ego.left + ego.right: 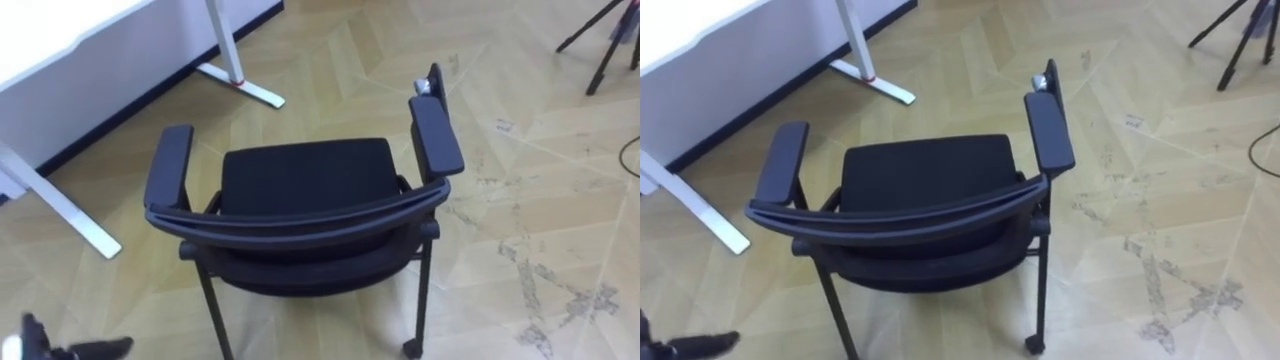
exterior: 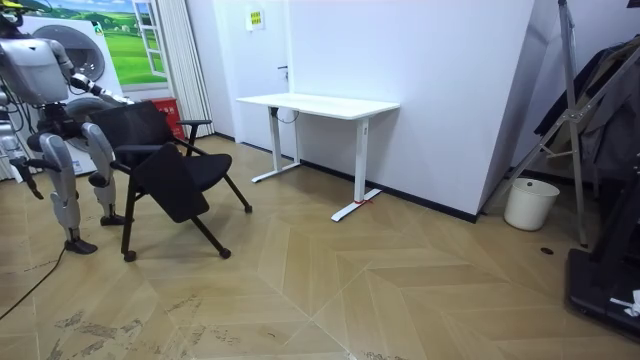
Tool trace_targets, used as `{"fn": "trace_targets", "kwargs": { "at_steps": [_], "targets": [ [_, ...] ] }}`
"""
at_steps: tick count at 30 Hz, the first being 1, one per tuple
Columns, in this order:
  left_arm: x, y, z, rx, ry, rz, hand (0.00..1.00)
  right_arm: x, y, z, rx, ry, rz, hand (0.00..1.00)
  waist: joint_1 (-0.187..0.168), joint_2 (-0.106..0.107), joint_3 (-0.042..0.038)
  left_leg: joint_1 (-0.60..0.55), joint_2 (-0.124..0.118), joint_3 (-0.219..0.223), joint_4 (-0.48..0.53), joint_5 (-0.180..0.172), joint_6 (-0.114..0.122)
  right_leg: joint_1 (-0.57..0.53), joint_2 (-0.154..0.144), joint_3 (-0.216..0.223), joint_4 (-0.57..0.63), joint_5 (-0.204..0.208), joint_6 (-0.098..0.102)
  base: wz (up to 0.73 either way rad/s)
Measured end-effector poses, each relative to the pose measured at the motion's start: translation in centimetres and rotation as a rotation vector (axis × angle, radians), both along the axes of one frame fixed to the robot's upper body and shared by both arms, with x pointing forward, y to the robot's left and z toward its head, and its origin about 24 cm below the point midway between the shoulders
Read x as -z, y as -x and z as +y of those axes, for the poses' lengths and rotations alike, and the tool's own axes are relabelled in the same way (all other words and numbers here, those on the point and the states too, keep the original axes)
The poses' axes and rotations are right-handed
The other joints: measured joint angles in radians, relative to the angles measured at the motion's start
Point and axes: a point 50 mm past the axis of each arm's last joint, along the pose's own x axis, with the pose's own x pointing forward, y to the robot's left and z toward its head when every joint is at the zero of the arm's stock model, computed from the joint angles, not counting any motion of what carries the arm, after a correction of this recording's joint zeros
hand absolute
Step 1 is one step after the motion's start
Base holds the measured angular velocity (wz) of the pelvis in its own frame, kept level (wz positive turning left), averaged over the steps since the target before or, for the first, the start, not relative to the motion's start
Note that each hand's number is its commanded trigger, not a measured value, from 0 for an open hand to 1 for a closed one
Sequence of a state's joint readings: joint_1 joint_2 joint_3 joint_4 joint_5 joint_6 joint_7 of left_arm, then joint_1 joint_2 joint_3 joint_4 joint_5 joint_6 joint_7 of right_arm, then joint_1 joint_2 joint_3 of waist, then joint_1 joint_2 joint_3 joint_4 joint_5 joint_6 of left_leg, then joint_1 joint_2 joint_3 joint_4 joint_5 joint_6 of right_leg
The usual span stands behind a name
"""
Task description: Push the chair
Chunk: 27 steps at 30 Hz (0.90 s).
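At the lower left corner of the eye views the left hand point(image 1: 88, 348) is cut off by the frame edge. Only a dark, tapering part is seen, held apart from the chair point(image 1: 305, 180) at about the height of its backrest, and the hand is open. The chair, black with a padded seat and two armrests, is seen from behind and above, just in front of the robot, with its curved backrest nearest. A small grey piece point(image 1: 425, 88) at the far end of the right armrest cannot be identified.

The chair is stood on a pale parquet floor point(image 1: 520, 200), scuffed with grey marks on the right. Ahead and to the left a white desk point(image 2: 320, 103) is placed against a white wall point(image 2: 430, 90). Tripod legs point(image 1: 601, 62) are cut off at the upper right.

In the room view the robot is shown upright close behind the chair, with one arm raised forward and its end hidden behind the chair's back. Farther off, a white bucket point(image 2: 530, 203) is set by the wall.
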<state>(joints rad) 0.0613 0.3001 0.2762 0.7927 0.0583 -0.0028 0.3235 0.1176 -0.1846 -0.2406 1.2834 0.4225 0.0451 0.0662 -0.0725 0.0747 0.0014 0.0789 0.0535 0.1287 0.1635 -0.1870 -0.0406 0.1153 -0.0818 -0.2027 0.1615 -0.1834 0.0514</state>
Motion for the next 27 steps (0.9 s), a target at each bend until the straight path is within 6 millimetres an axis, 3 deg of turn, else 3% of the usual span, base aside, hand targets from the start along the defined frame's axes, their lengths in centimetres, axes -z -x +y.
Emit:
{"fn": "trace_targets", "kwargs": {
  "at_steps": [11, 18, 25, 27],
  "targets": [
    [-6.7, -6.9, -0.9, 0.293, -0.349, -0.153, 0.0, -0.3, -0.8, -0.7, -0.023, 0.029, -0.008, 0.0, -0.009, 0.008, -0.0008, 0.0, -0.002, -0.001, 0.001, 0.0, 0.0, -0.001, -0.001, 0.006, -0.008, 0.0, 0.0, 0.0],
    [-9.6, -9.0, -2.5, 0.466, -0.493, -0.142, 0.0, -0.3, -0.9, -0.7, -0.019, 0.027, -0.01, 0.0, -0.011, 0.01, -0.0013, -0.01, -0.003, -0.012, 0.005, 0.0, 0.0, -0.003, -0.002, -0.003, -0.01, 0.0, 0.0, 0.05],
    [-15.3, -10.9, -4.9, 0.595, -0.657, -0.276, 0.0, -0.2, -1.1, -0.4, -0.01, 0.018, -0.001, 0.0, -0.016, 0.015, 0.0001, -0.026, -0.006, -0.027, 0.007, 0.001, 0.001, -0.009, -0.003, -0.014, -0.011, 0.0, 0.0, 0.05],
    [-16.0, -11.1, -5.5, 0.645, -0.669, -0.278, 0.0, -0.1, -1.2, -0.3, 0.0, 0.014, -0.002, 0.0, -0.02, 0.019, -0.0013, -0.025, -0.007, -0.027, 0.009, 0.001, 0.001, -0.008, -0.005, -0.011, -0.011, 0.0, 0.0, 0.0]
  ]
}}
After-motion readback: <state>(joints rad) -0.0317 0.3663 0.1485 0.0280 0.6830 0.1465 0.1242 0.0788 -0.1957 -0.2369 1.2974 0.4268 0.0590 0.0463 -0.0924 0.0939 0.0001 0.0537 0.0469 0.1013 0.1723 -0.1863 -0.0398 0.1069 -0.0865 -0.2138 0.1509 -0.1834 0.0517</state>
